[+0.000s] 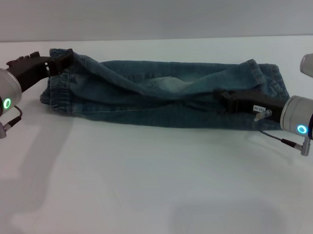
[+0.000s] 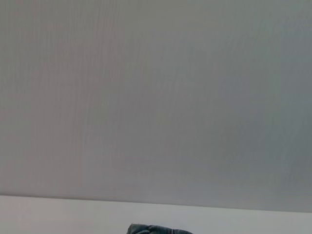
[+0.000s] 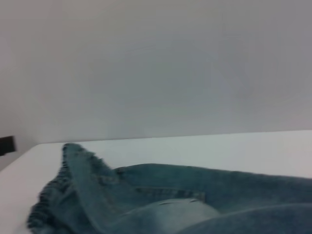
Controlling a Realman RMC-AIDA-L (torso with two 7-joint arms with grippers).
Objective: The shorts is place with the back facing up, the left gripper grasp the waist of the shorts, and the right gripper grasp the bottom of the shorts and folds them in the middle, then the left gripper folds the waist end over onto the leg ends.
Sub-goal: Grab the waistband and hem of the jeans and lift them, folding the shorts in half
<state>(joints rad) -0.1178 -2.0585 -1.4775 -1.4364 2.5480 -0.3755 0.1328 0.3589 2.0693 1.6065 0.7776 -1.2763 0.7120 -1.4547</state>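
The blue denim shorts [image 1: 161, 96] lie stretched across the white table, doubled lengthwise into a long narrow strip. The ruffled waist [image 1: 60, 92] is at the left end, and my left gripper [image 1: 59, 61] is open near its far corner, which is slightly raised. The leg hems at the bottom of the shorts [image 1: 271, 79] are at the right end. My right gripper [image 1: 223, 98] lies over them, shut and empty. In the right wrist view the shorts [image 3: 161, 204] show with the raised waist corner [image 3: 73, 151]. A sliver of denim [image 2: 156, 229] shows in the left wrist view.
The white table [image 1: 149, 189] spreads wide in front of the shorts, with its far edge just behind them. A grey wall [image 2: 156, 97] stands behind the table.
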